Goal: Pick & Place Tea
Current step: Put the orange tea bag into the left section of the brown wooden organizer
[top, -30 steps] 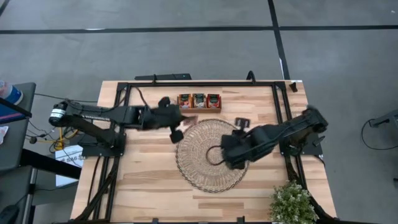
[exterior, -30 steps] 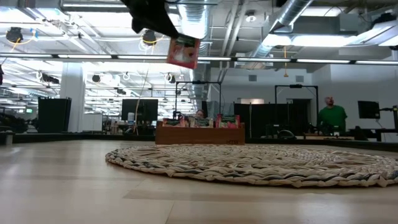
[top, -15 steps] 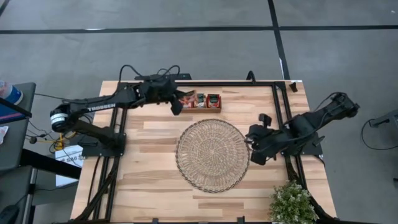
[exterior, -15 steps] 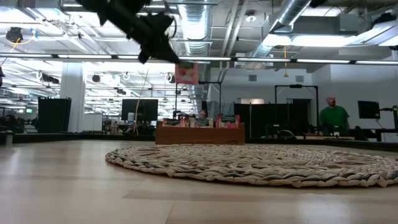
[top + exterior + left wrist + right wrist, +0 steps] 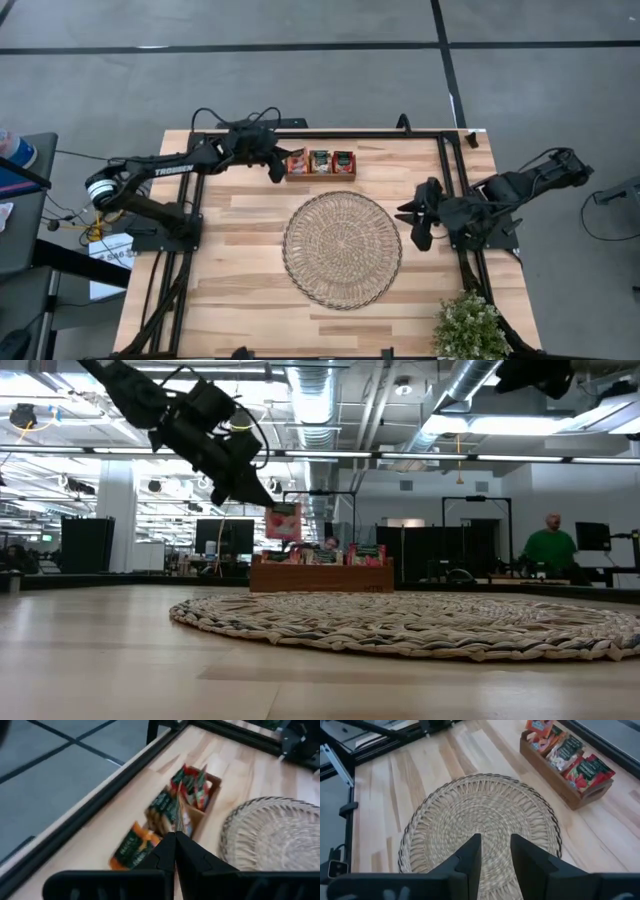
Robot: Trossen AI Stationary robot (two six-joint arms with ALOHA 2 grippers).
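Observation:
A red-orange tea packet [image 5: 284, 521] hangs from my left gripper [image 5: 258, 497], which is shut on it just above the left end of the wooden tray [image 5: 320, 163]. The tray stands at the far edge, and each of its three compartments has tea packets [image 5: 568, 753] standing in it. The left wrist view shows the held packet [image 5: 178, 815] edge-on over the tray [image 5: 214, 780]. My right gripper [image 5: 418, 216] hovers open beside the round woven mat's [image 5: 342, 248] right rim, with nothing between its fingers [image 5: 470, 855]. My left gripper pinches the packet's upper edge [image 5: 276, 509] between its two fingertips. The fingers slant down from the table's left. The packet hangs upright below them, clear of the tray and the table.
A potted plant [image 5: 470, 325] stands at the near right corner. Black frame rails [image 5: 320, 133] run along the far edge and both sides. Bare wood lies left of the mat [image 5: 240, 250]. A person [image 5: 548, 545] stands in the room behind.
My left gripper has carried the packet from over the mat's far-left rim toward the far edge and down to the tray's left end. My right gripper has drawn back off the mat toward the table's right edge and turned, leaving the mat uncovered.

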